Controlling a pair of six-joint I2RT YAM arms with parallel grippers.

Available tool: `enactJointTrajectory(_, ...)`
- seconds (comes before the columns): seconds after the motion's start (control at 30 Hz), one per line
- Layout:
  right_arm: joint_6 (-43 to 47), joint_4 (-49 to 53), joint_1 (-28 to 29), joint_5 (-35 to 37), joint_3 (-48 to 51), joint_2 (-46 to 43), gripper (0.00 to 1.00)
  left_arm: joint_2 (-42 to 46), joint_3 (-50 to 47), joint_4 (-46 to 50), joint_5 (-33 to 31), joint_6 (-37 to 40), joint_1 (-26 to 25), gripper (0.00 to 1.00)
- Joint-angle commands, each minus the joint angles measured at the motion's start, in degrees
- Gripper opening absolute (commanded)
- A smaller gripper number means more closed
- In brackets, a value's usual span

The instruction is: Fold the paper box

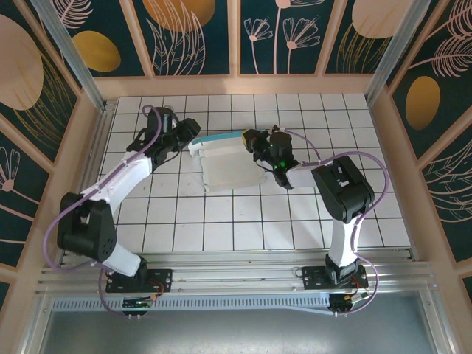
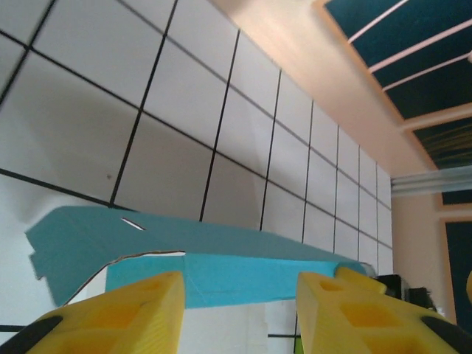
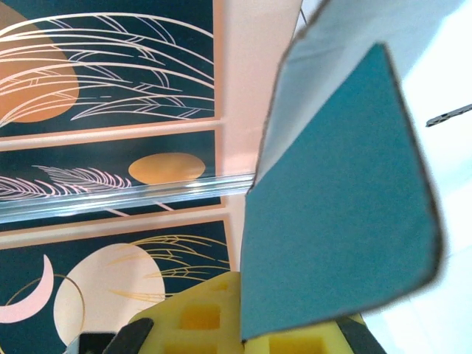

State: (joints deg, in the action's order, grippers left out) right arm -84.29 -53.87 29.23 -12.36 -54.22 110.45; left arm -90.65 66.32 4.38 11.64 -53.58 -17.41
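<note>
The paper box (image 1: 228, 166) lies mid-table, white side up, with a turquoise strip along its far edge. My left gripper (image 1: 192, 138) is at its left end. In the left wrist view the yellow fingers (image 2: 125, 310) stand apart, so this gripper (image 2: 240, 287) is open, and the box's blue flaps (image 2: 221, 258) lie just beyond the tips. My right gripper (image 1: 252, 144) is at the box's right end. In the right wrist view this gripper (image 3: 249, 328) is shut on a raised teal flap (image 3: 339, 206) of the box.
The white tiled table (image 1: 310, 221) is boxed in by wooden walls with dark patterned panels (image 1: 199, 37). An aluminium rail (image 1: 236, 269) runs along the near edge by the arm bases. Open tiles lie in front of the box and to its right.
</note>
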Motion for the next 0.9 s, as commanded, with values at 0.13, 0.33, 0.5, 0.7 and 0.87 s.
enactJointTrajectory(0.13,1.8,-1.0,-0.4,-0.4,0.4,1.3,0.0,-3.6,1.0,-0.9,3.5,-1.7,0.1,0.44)
enactJointTrajectory(0.33,1.5,-1.0,-0.5,-0.6,0.1,1.7,0.0,-6.8,2.3,-3.2,8.0,-1.5,0.1,0.43)
enactJointTrajectory(0.5,1.4,-0.3,-0.5,-0.6,-0.7,2.1,0.0,-9.6,2.6,-4.4,10.3,-2.7,0.1,0.44)
enactJointTrajectory(0.7,1.3,0.0,-0.5,-0.7,-1.3,2.6,0.0,-10.0,3.1,-4.4,8.2,-1.5,0.1,0.39)
enactJointTrajectory(0.87,0.3,0.3,-0.5,-0.6,-1.9,3.7,0.0,-12.8,6.2,-2.3,7.8,0.3,0.1,0.3)
